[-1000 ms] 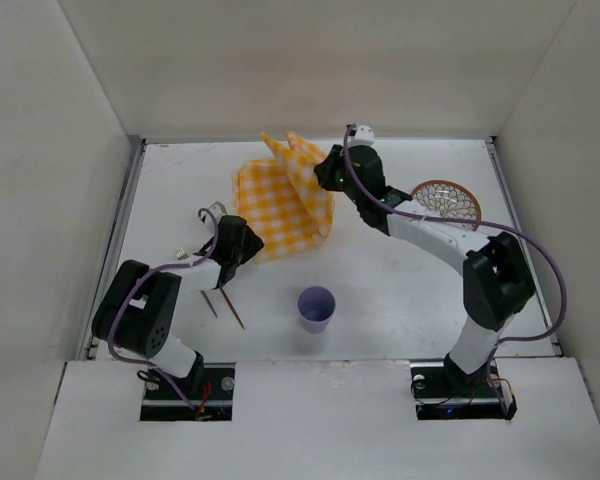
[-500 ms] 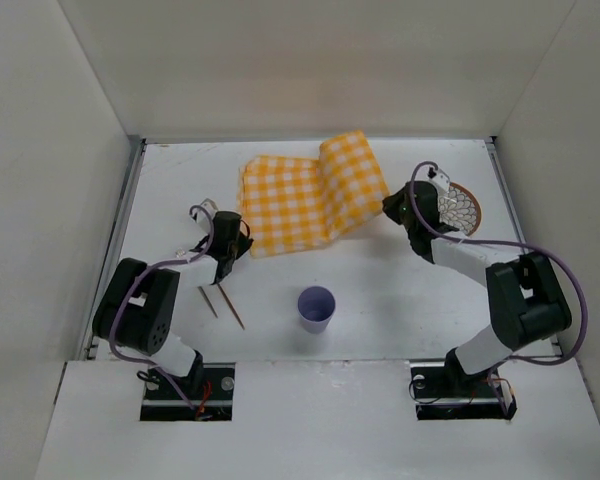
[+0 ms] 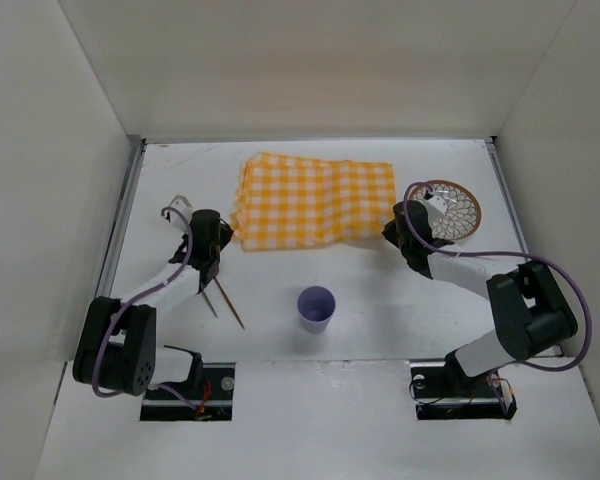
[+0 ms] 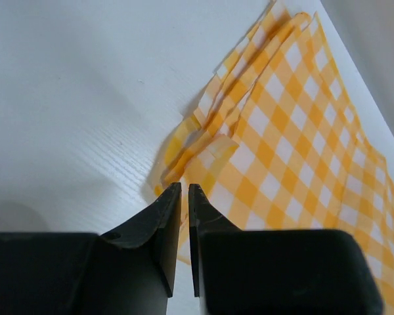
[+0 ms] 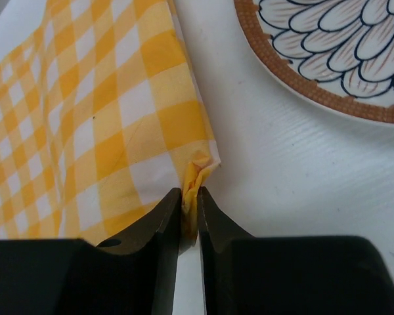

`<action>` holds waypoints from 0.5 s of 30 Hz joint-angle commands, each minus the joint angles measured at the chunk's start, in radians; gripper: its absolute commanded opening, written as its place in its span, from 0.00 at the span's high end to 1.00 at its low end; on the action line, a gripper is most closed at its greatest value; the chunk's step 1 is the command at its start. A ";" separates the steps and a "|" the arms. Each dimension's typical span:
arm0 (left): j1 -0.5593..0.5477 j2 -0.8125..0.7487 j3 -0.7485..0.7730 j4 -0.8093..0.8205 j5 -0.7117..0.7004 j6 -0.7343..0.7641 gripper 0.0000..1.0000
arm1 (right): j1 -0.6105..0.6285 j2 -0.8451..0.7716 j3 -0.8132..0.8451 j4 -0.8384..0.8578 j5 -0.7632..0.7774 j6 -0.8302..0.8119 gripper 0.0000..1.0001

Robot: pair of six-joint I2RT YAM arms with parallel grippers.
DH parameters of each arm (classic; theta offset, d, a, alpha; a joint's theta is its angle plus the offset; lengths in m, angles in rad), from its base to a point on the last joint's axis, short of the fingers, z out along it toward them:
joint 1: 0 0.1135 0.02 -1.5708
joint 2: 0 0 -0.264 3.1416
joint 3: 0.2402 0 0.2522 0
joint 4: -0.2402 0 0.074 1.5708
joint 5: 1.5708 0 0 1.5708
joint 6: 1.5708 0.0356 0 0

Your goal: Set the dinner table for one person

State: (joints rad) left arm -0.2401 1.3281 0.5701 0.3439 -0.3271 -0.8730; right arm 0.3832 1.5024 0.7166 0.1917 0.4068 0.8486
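Robot lab, bare white enclosure walls (image 3: 310, 70)

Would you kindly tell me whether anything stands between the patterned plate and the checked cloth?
Only the right hand, shut on the near right corner of the cloth, sits between it and the plate. Nothing else visible lies on the dinner table there.

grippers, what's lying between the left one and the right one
The yellow-and-white checked cloth stretches flat across the dinner table from the left gripper to the right gripper; the top view shows it.
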 commanded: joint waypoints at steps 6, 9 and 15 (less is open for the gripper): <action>-0.115 -0.035 -0.030 -0.086 -0.004 0.020 0.64 | 0.007 -0.068 -0.031 -0.112 0.101 0.009 0.46; -0.149 -0.043 -0.067 -0.105 -0.007 -0.027 0.54 | 0.004 -0.132 -0.068 -0.066 0.096 -0.006 0.30; -0.149 0.000 -0.061 -0.082 0.002 -0.043 0.43 | 0.027 -0.151 -0.072 -0.045 0.055 -0.039 0.22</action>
State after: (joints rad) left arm -0.3920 1.3109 0.4992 0.2508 -0.3260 -0.8959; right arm 0.3943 1.3586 0.6399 0.1081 0.4717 0.8303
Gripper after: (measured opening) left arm 0.559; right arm 0.777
